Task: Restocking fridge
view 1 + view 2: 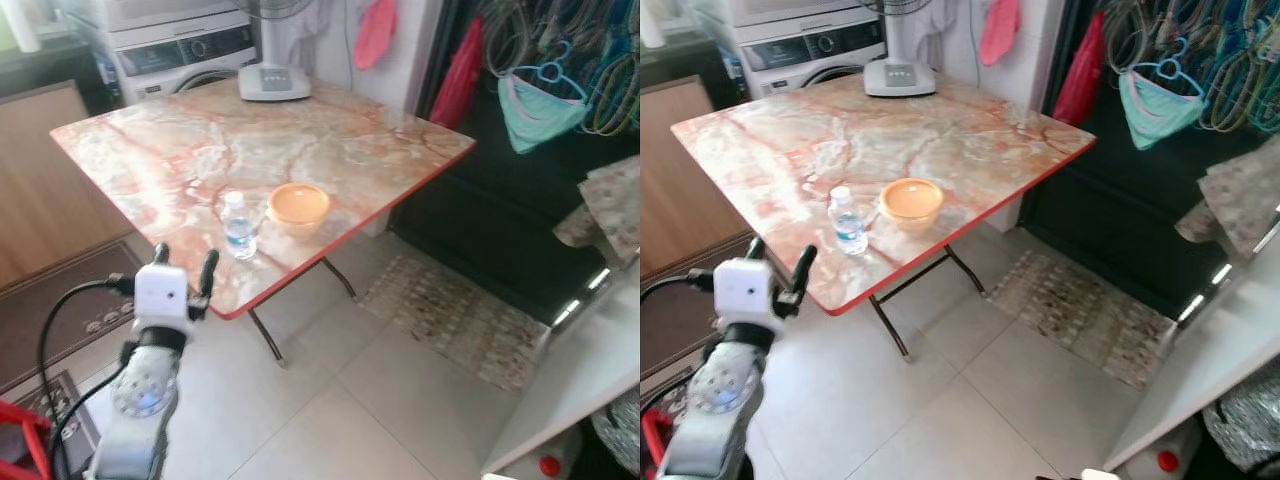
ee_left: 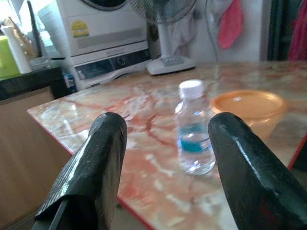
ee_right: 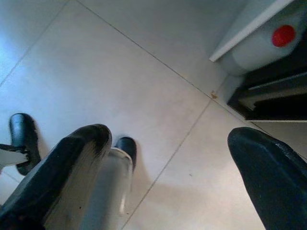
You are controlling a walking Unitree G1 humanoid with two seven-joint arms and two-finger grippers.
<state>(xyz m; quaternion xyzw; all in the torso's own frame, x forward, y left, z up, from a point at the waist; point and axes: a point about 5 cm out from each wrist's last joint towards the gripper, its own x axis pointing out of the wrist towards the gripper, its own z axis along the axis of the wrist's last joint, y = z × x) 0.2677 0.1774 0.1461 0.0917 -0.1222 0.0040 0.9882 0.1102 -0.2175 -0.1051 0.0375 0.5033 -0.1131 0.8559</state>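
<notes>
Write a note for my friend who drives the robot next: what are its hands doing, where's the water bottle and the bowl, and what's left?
Left gripper: fingers open, holding nothing, raised just short of the table's near edge, aimed at the water bottle.
Right gripper: fingers open, holding nothing, pointed down at the floor tiles.
Things: the bottle stands upright near the marble table's front edge; the orange lidded bowl sits close beside it on the robot's right, a small gap between them.
Done: nothing picked up yet.
Left: grasp the bottle, then probably the bowl, and carry them to the fridge.
</notes>
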